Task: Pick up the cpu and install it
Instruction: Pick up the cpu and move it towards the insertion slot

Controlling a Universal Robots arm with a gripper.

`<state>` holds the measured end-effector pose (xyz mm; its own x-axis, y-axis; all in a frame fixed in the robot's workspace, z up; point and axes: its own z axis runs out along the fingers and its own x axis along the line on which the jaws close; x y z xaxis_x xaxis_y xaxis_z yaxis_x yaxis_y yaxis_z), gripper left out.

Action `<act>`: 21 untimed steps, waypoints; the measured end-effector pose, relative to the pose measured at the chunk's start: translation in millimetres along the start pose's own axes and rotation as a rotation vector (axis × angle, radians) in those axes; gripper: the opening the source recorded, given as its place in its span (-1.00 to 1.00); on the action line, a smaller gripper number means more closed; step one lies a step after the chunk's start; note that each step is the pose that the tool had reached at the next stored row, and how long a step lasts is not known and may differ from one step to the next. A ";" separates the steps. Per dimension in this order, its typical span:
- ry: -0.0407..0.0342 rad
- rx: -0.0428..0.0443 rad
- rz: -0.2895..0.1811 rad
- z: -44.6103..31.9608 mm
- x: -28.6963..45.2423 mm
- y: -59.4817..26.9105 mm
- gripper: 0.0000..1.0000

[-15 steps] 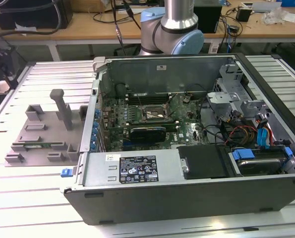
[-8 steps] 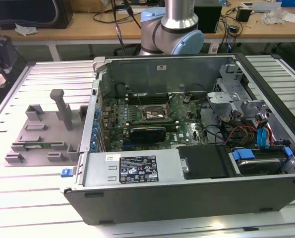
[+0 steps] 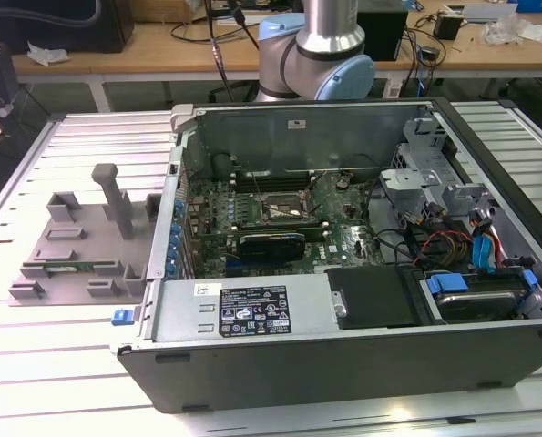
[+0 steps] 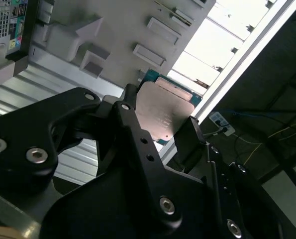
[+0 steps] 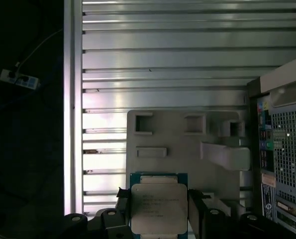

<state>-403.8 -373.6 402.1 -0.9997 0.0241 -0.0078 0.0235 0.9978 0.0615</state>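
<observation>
The black two-finger gripper (image 5: 158,201) is pinching the cpu (image 4: 165,108), a flat square chip with a silver metal top and a green rim, by two opposite edges in both wrist views. The chip is being held high up, off to the side of the grey moulded plastic fixture (image 5: 187,144), which is lying on the slatted aluminium table (image 5: 162,50). In the exterior view, the open black computer case (image 3: 343,364) is sitting at centre frame, with the fixture at the exterior view's left.

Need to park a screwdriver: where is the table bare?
Bare slats of the table between the grey fixture and the near edge, at the exterior view's left. Crowded inside the open case; the tool grips the cpu.
</observation>
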 end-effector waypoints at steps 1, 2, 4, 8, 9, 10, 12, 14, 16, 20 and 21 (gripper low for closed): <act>-0.0001 -0.0003 0.000 -3.0 0.0 0.2 0.09; -0.0002 -0.0009 0.000 -6.2 -0.1 0.4 0.09; -0.0004 -0.0015 0.000 -10.8 -0.1 0.7 0.09; -0.0012 -0.0024 0.000 -23.6 -0.2 1.4 0.09; -0.0013 -0.0024 0.000 -25.4 -0.2 1.6 0.09; -0.0014 -0.0025 0.000 -26.2 -0.2 1.6 0.09; -0.0015 -0.0025 0.000 -26.3 -0.3 1.6 0.09; -0.0011 -0.0022 0.000 -26.5 -1.5 1.6 0.09; -0.0013 -0.0024 0.000 -26.4 -4.6 1.7 0.09; -0.0013 -0.0024 0.000 -26.3 -12.7 1.9 0.09; -0.0013 -0.0024 0.000 -26.2 -15.4 2.0 0.09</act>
<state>-388.6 -373.6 428.6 -0.9997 0.0240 -0.0092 0.0234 0.9977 0.0639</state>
